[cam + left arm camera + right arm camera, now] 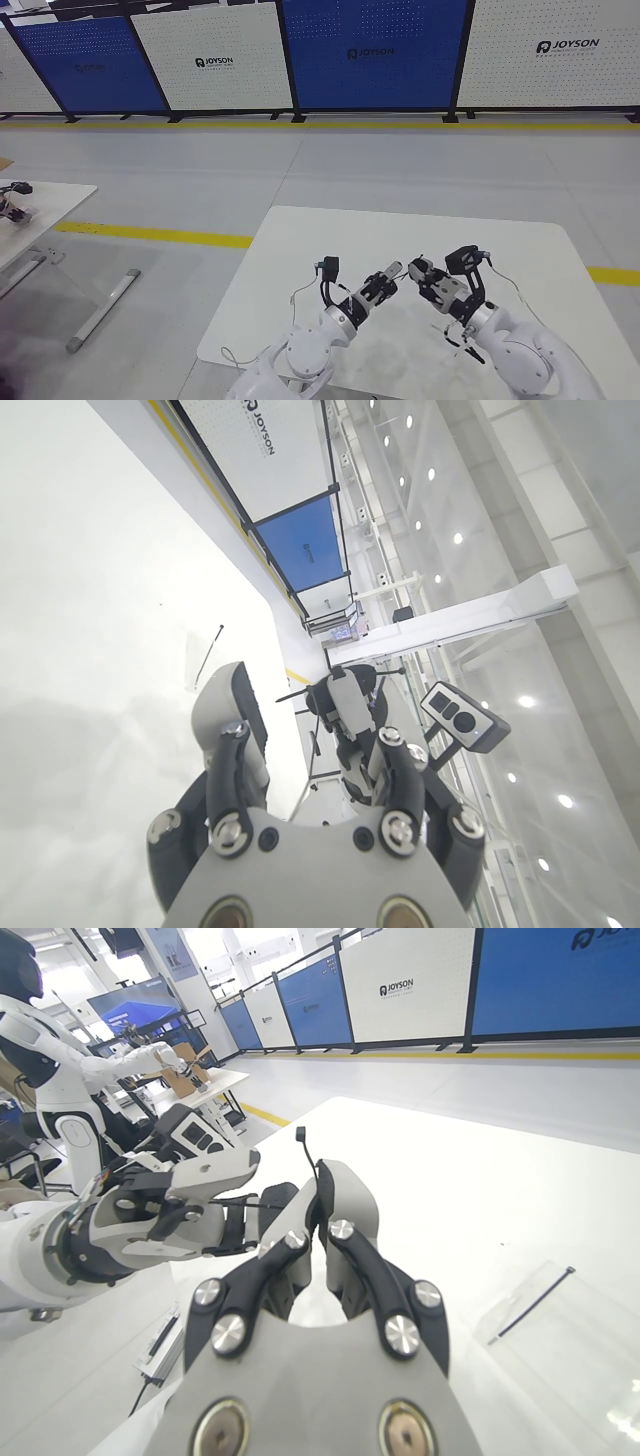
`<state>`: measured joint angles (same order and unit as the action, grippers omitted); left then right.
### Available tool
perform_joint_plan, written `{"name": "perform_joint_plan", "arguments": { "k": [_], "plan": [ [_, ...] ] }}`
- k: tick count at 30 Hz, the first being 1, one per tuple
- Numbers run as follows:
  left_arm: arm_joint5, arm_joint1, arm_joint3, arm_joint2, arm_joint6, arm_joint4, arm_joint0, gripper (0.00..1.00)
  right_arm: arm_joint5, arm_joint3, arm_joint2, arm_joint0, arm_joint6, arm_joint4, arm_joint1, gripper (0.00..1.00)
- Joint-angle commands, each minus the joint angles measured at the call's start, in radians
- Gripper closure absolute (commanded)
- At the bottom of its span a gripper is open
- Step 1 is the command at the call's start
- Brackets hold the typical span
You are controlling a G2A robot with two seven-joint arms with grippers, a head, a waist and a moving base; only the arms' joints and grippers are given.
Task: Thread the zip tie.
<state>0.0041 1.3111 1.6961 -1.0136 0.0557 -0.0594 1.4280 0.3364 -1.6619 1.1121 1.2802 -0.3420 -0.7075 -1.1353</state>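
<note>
White table [500,240] is standing on grey floor [300,170], with blue-and-white panels [375,50] lining 12 o'clock. Right gripper [420,270] is clamping the zip tie [306,1148] tight. Left gripper [385,283], at its 9 o'clock, is gaping wide and gripping nothing.

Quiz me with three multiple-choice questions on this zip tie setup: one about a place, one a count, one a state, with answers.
1. Where does the spare zip tie lie?
A) on a clear bag on the table
B) on the floor
C) on a chair

2. How many zip ties are there?
A) one
B) two
C) four

3. The right tool is:
A) wide open
B) shut on a zip tie
C) lying flat on the table

Answers:
1 A, the tie rests on the clear plastic.
2 B, one is spare and one is held.
3 B, its fingers pinch the held zip tie, whose head sticks up.
</note>
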Motion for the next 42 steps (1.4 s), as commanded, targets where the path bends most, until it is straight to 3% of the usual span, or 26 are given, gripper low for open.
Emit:
{"name": "perform_joint_plan", "arguments": {
  "k": [1,19,20,21,23,30,33,34,37,42],
  "plan": [
    [-0.001,-0.001,0.001,-0.003,0.001,0.002,0.003,0.98,0.002,0.0,0.002,0.001,0.0,0.002,0.0,1.0],
    [-0.011,-0.002,0.001,-0.004,0.016,-0.008,0.007,1.0,0.004,-0.006,0.003,0.004,-0.002,-0.003,-0.004,1.0],
    [-0.012,-0.002,0.003,-0.004,0.016,-0.01,0.007,0.98,0.004,-0.006,0.004,0.004,-0.003,-0.004,-0.005,1.0],
    [-0.014,-0.002,0.005,-0.004,0.016,-0.012,0.009,0.81,0.004,-0.007,0.004,0.004,-0.004,-0.004,-0.005,1.0],
    [-0.016,-0.002,0.008,-0.004,0.015,-0.012,0.01,0.74,0.004,-0.007,0.004,0.004,-0.005,-0.004,-0.005,1.0],
    [-0.02,-0.003,0.017,0.001,0.02,0.002,0.018,0.7,0.003,-0.005,0.008,0.005,-0.004,-0.004,-0.006,1.0],
    [-0.014,-0.004,0.013,0.004,0.024,0.014,0.016,0.77,0.003,-0.006,0.009,0.005,-0.004,-0.005,-0.007,1.0],
    [-0.015,-0.004,0.012,0.006,0.024,0.015,0.015,0.85,0.002,-0.005,0.01,0.005,-0.005,-0.005,-0.007,1.0],
    [-0.014,-0.003,0.011,0.007,0.024,0.016,0.014,0.96,0.002,-0.006,0.012,0.005,-0.006,-0.005,-0.008,1.0],
    [-0.013,-0.003,0.009,0.008,0.022,0.017,0.012,1.0,0.003,-0.006,0.014,0.005,-0.009,-0.005,-0.009,1.0]
  ]
}}
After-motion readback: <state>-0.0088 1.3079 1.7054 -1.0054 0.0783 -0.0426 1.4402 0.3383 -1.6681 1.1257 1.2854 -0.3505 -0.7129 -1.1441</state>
